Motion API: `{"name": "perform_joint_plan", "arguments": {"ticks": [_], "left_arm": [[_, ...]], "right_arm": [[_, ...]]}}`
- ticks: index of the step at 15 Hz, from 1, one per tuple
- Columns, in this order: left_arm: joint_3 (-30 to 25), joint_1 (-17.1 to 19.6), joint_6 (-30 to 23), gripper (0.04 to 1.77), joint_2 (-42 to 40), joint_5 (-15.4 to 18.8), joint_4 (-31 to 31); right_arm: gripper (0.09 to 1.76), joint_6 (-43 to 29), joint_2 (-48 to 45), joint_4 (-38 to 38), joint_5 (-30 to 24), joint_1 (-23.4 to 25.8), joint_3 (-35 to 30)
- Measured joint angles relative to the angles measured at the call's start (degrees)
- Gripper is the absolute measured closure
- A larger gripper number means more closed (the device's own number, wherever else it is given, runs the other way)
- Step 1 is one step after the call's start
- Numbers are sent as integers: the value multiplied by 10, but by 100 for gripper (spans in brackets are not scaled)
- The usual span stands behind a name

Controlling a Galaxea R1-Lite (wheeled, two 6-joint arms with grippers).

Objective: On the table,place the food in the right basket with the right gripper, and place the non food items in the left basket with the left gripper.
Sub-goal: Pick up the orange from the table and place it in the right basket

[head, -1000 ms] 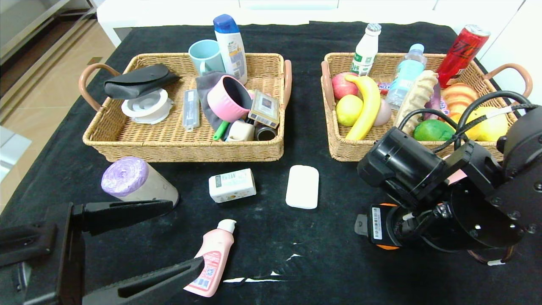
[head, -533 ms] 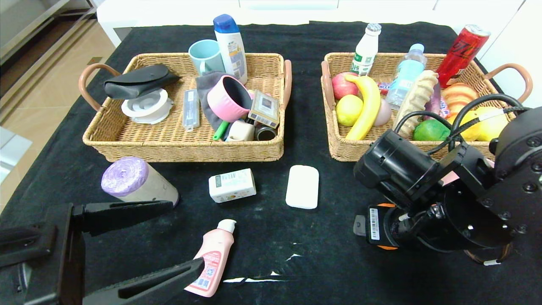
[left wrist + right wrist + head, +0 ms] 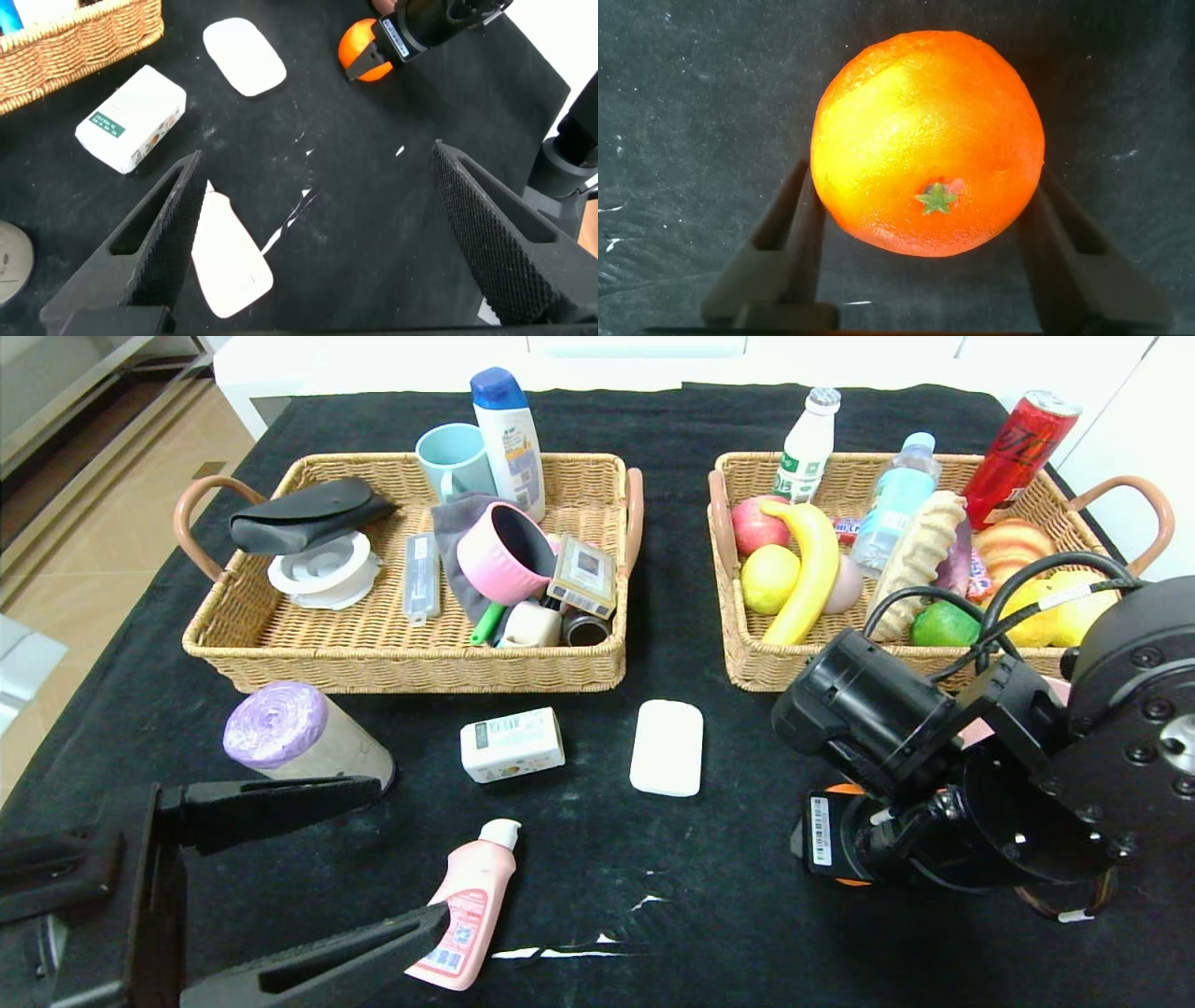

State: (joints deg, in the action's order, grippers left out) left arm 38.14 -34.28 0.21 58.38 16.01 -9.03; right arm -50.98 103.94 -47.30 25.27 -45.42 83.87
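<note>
Right wrist view is showing the right claw (image 3: 926, 245) straddling the orange (image 3: 927, 142), jaws flanking it at mid-frame, seemingly closing; grip uncertain. It is sitting lower right on the desk (image 3: 709, 896), right basket (image 3: 747, 663) directly above.

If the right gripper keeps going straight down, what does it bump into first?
The table. The right gripper points down at the table, with one finger on each side of the orange, which sits right between them. Past the orange, there is only the black cloth.
</note>
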Motion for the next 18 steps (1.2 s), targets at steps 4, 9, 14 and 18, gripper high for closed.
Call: {"name": "perform_joint_plan", "arguments": {"ticks": [4,9,14,18], "left_arm": [[0,0,3,9,0,0,0],[0,0,3,9,1,0,1],[-1,-1,2,9,2,0,2],[-3,-8,1,9,5,0,2]], "right_arm": [[64,0,4,0,0,1,0],[64,0,6,0,1,-1,0],[65,7,-8,0,0,-8,1],[65,44,-49,-1,7,-18,3]]}}
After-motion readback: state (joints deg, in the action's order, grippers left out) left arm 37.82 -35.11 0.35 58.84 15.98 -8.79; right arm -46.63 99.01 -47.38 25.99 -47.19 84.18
